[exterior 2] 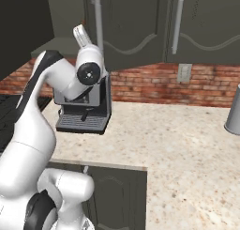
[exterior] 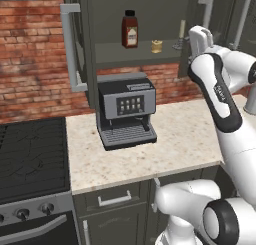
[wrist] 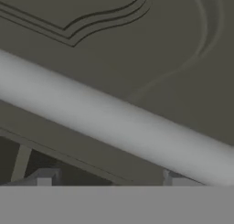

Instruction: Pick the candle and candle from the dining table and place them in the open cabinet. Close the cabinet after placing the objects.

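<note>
Cabinet (exterior: 140, 19) open, squat yellowish candle (exterior: 156, 46) and slim stick candle (exterior: 182, 30) on its shelf beside a dark sauce bottle (exterior: 130, 29), gripper (wrist: 109, 182) raised at the door's silver bar handle (wrist: 114, 118) — jaw spread not discernible, coffee machine (exterior: 125, 109) below on counter (exterior: 150, 149).

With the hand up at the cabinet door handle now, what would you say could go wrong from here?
1. The hand is very close to the bar handle, which runs slanted across its view; a skewed grip may slip.
2. The stick candle stands near the shelf's right end; a swinging door or arm could topple it.
3. The coffee machine sits right below, so the elbow may bump it.
</note>
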Robot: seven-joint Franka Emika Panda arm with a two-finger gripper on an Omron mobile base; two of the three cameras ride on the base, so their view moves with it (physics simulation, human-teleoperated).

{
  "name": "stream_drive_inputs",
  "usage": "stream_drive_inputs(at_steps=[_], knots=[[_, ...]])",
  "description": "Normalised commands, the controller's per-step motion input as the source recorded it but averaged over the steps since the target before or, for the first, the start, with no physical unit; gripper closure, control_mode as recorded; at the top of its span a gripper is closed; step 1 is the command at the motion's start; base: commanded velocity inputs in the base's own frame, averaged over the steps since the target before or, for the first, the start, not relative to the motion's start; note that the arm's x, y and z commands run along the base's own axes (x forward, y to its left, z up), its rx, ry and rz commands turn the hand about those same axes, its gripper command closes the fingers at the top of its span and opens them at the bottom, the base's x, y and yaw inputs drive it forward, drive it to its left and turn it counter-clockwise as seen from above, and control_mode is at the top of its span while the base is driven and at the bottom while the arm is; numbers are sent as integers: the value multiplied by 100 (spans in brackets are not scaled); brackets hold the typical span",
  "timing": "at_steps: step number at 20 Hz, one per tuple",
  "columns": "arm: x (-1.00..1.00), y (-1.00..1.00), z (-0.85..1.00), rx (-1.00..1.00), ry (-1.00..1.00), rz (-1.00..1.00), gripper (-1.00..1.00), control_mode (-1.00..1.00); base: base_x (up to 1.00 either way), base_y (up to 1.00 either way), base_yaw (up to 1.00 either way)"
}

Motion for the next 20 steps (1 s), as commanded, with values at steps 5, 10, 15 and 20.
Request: stream_drive_inputs(at_steps=[5, 10, 15, 20], knots=[[63, 0, -20, 0, 0, 0, -100, -100, 0, 0, 0], [80, -4, -25, 0, 2, 0, -100, -100, 0, 0, 0], [90, -4, -29, 0, 4, 0, -100, -100, 0, 0, 0], [66, -12, -24, 0, 1, 0, -100, -100, 0, 0, 0]])
